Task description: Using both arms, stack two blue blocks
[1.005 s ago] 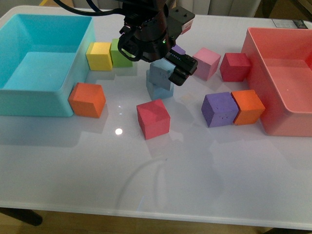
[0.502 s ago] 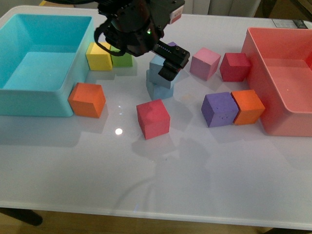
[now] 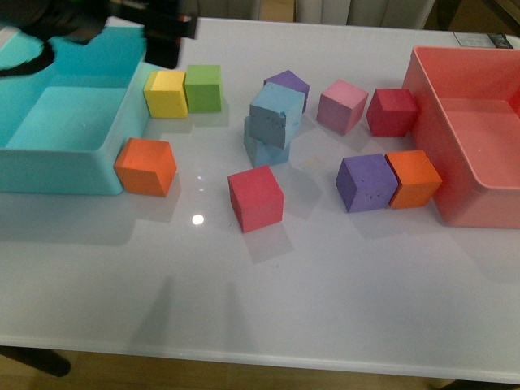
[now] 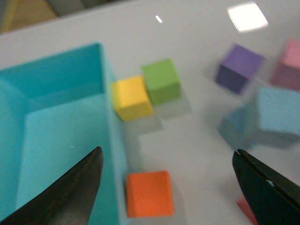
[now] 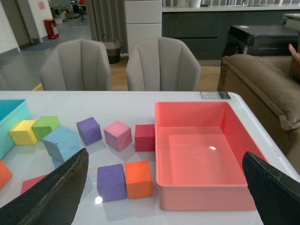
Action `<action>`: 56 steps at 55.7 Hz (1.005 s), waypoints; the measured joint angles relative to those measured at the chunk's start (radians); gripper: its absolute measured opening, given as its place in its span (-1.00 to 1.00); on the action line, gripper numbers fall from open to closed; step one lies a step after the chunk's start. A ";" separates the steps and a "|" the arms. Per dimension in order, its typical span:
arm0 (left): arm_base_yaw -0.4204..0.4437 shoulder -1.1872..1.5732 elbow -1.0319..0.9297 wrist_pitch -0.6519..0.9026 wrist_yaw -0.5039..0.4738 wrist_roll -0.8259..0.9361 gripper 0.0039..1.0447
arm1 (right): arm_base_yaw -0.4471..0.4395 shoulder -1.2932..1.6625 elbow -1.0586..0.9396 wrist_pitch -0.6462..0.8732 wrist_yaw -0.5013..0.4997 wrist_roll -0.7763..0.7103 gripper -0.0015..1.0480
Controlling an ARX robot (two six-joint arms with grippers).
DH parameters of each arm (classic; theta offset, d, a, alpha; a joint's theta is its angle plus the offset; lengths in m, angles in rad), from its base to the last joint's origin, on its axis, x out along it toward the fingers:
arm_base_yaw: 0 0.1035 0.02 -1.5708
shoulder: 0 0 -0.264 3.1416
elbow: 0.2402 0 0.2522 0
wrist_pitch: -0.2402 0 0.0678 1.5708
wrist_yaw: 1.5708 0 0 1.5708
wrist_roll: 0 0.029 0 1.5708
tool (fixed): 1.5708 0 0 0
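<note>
Front view: the two blue blocks (image 3: 271,126) stand stacked near the table's middle, the upper one twisted and tilted on the lower one, touching it. At their 1 o'clock sits a purple cube (image 3: 288,84), just behind them; at 3 o'clock a pink cube (image 3: 342,106) and a dark red cube (image 3: 392,111), the latter beside the pink bin (image 3: 466,205). At the stack's 6 o'clock lies a red cube (image 3: 256,197), near but apart. At 4 o'clock a second purple cube (image 3: 366,182) touches an orange cube (image 3: 413,178). At 10 o'clock a green cube (image 3: 203,88) and a yellow cube (image 3: 166,93) sit side by side against the turquoise bin (image 3: 57,166), and another orange cube (image 3: 145,166) rests at the bin's near corner. The left arm (image 3: 97,20) shows as a dark blur at the upper left, over the bin; its gripper cannot be made out here.

Left wrist view: the left gripper (image 4: 171,180) has its fingers spread wide, holding nothing, above the table beside the turquoise bin. The stack shows blurred at 3 o'clock.

Right wrist view: the right gripper (image 5: 166,187) is likewise spread wide and empty, high over the table; the blue stack sits well away at 9 o'clock, the pink bin nearer
</note>
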 joint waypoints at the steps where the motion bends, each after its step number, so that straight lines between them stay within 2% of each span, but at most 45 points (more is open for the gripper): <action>1: 0.021 -0.021 -0.099 0.162 -0.025 -0.011 0.42 | 0.000 0.000 0.000 0.000 0.000 0.000 0.83; 2: 0.028 -0.027 -0.132 0.215 -0.027 -0.015 0.39 | 0.000 0.000 0.000 0.000 0.000 0.000 0.83; 4: 0.058 -0.056 -0.249 0.418 -0.031 -0.024 0.25 | 0.000 0.000 0.000 0.000 0.003 0.000 0.83; 9: 0.106 -0.177 -0.427 0.685 -0.017 -0.040 -0.09 | 0.000 0.000 0.000 -0.001 0.003 0.000 0.83; 11: 0.120 -0.243 -0.482 0.719 0.005 -0.043 -0.30 | 0.000 0.000 0.000 -0.001 0.001 0.000 0.83; 17: 0.148 -0.325 -0.586 0.719 0.038 -0.046 -0.68 | 0.000 0.000 0.000 -0.001 0.001 0.000 0.83; 20: 0.165 -0.380 -0.643 0.708 0.059 -0.047 -0.95 | 0.000 0.000 0.000 -0.001 0.001 0.000 0.83; 40: 0.237 -0.706 -0.822 0.565 0.126 -0.050 -0.97 | 0.000 0.000 0.000 -0.001 0.001 0.000 0.83; 43: 0.277 -0.756 -0.839 0.531 0.188 -0.050 -0.97 | 0.000 0.000 0.000 -0.001 0.001 0.000 0.83; 56: 0.307 -0.937 -0.887 0.396 0.195 -0.050 -0.97 | 0.000 0.000 0.000 -0.001 0.001 0.000 0.83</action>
